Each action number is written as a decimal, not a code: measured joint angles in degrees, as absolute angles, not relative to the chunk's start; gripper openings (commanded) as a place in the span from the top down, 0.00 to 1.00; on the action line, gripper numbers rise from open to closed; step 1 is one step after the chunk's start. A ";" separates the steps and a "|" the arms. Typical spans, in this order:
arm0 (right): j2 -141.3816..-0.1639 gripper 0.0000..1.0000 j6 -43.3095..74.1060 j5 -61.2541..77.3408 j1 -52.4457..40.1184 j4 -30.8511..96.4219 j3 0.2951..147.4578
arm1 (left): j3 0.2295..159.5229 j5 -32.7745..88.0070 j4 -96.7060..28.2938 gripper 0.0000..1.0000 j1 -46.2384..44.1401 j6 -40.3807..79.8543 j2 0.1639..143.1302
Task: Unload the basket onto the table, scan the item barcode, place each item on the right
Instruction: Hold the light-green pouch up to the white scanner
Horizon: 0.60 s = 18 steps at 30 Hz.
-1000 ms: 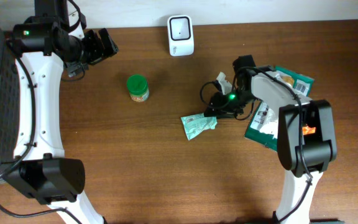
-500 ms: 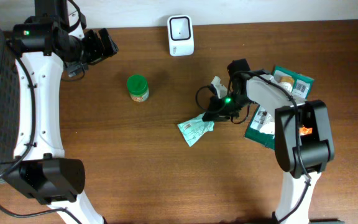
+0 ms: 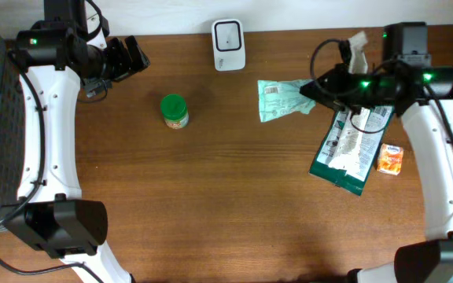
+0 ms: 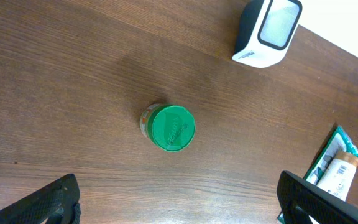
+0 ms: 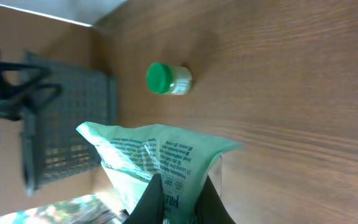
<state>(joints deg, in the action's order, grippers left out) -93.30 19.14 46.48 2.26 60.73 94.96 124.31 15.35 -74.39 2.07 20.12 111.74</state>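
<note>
**Pouch gripped, scanner next**

My right end effector (image 3: 314, 90) is clamped on the green pouch (image 3: 283, 100), which I hold near the scanner (image 3: 229, 45), to its right. My left end effector (image 3: 130, 56) hangs with its fingers apart and holds nothing. I judge I'm presenting the pouch: next I must turn its barcode toward the scanner window. Overhead shows the scanner. My right wrist view misses it and gives only pouch print, the jar (image 5: 168, 78) and 1 basket (image 5: 61, 124).

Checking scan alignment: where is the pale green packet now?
Overhead view, upper right of centre: the pale green packet is pinched in the right gripper, just right of the white scanner.
</note>
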 measured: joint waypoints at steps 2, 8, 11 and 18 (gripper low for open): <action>-92.20 0.96 18.50 48.18 2.20 60.75 94.96 | 124.31 15.35 -74.39 0.01 2.07 20.12 111.74; -89.62 0.96 14.26 31.22 -5.58 57.65 94.94 | 124.31 15.35 -74.39 0.01 2.07 20.12 111.74; -89.78 0.96 12.12 11.57 -14.35 50.02 94.94 | 124.31 15.33 -74.37 0.01 2.07 20.12 111.74; -97.89 0.96 4.43 -11.68 -22.96 35.33 95.02 | 124.31 15.35 -74.41 0.01 2.07 20.12 111.74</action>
